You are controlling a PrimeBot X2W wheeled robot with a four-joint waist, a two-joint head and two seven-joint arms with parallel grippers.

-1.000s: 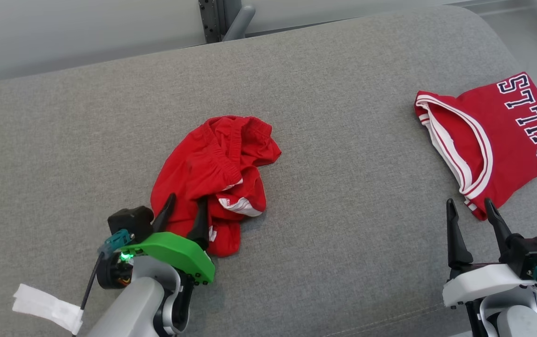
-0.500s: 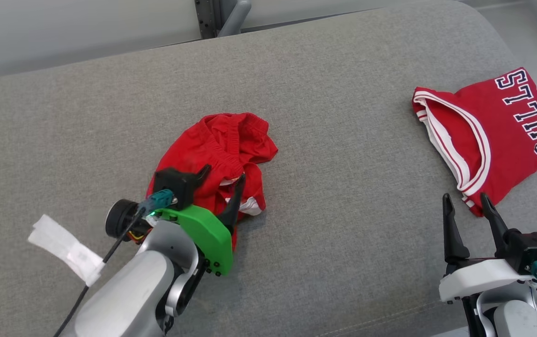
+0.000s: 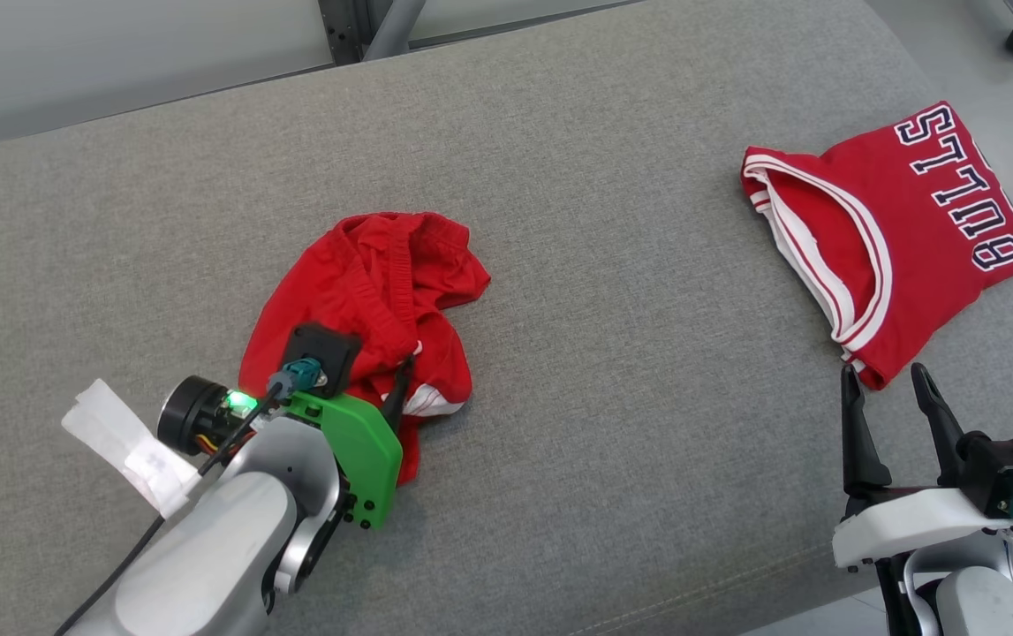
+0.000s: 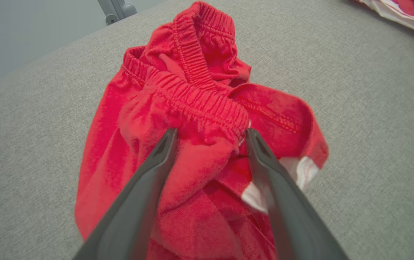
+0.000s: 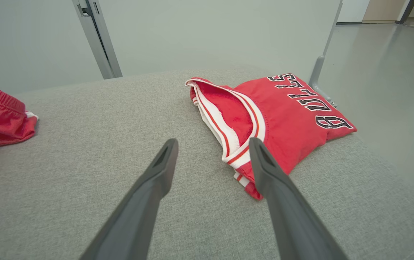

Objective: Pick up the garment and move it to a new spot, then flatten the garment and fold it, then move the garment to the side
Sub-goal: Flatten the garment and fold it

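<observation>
The garment [image 3: 365, 291] is a crumpled pair of red shorts with an elastic waistband and a white trim patch, lying left of centre on the grey cushion [image 3: 612, 371]. My left gripper [image 3: 374, 371] hangs over its near half, tilted down, open. In the left wrist view my left gripper [image 4: 211, 133] straddles a raised fold of the garment [image 4: 192, 94] just below the waistband; whether the tips touch cloth is unclear. My right gripper [image 3: 883, 375] stands open near the cushion's front right, holding nothing, and in the right wrist view only the grey cushion shows beyond its open fingers.
A folded red jersey [image 3: 895, 230] with white trim and dark lettering lies at the far right, its near corner just beyond my right fingertips. A metal post [image 3: 365, 26] stands behind the cushion. The cushion's front edge runs close below my right arm.
My left gripper has gone forward onto the garment and tipped down over the fold. The head camera has shifted, sliding the whole picture left. The right gripper has stayed put.
</observation>
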